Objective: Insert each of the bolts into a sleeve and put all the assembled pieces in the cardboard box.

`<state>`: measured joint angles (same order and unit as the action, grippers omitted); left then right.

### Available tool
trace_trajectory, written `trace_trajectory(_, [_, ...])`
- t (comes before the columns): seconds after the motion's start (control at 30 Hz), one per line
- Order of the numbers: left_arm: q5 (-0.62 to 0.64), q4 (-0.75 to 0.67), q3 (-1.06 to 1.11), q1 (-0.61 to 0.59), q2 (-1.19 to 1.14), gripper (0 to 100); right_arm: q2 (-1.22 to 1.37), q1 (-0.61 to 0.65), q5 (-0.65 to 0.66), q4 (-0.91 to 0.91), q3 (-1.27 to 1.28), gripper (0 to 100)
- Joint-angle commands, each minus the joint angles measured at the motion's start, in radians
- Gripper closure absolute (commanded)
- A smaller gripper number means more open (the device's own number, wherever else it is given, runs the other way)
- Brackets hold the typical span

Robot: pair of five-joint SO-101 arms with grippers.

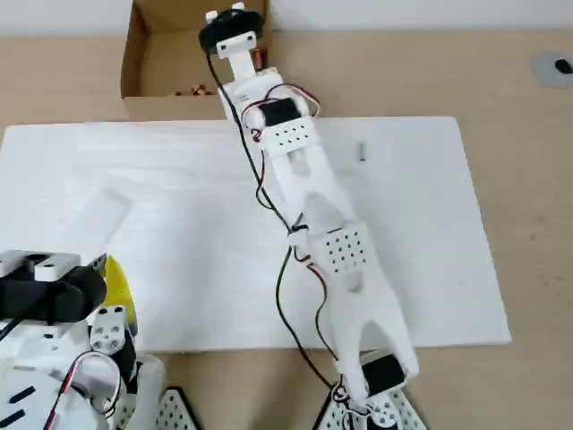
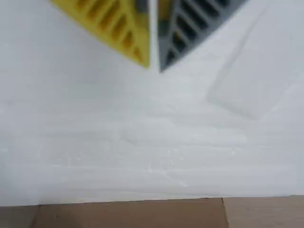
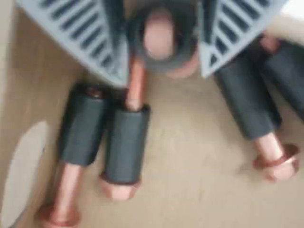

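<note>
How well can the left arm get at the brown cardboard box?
Probably not: the left claw hangs shut over the white foam sheet, the brown cardboard box stands far across it, and the right claw holds a dark-sleeved copper bolt inside.

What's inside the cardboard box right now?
At least four sleeved bolts lie on the cardboard box floor; the right gripper holds another assembly over them. In the high view, the arm covers part of the interior.
</note>
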<state>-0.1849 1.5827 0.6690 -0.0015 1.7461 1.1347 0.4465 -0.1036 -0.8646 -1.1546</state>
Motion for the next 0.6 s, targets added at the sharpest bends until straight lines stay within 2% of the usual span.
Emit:
trace_trajectory(0.0, [-0.012,0.003,-0.003,-0.011,-0.001,99,-0.013,0.013,-0.003,-0.097,-0.099,70.5])
trace_trajectory(0.13, [-0.029,0.003,0.000,-0.011,-0.001,99,-0.018,0.010,-0.002,-0.186,-0.183,63.0])
trace_trajectory(0.33, [-0.026,0.003,0.002,-0.011,-0.001,99,-0.022,0.005,0.000,-0.502,-0.532,62.7])
trace_trajectory(0.57, [-0.029,-0.009,0.097,-0.009,0.082,99,-0.314,-0.001,0.011,-0.861,-0.506,62.7])
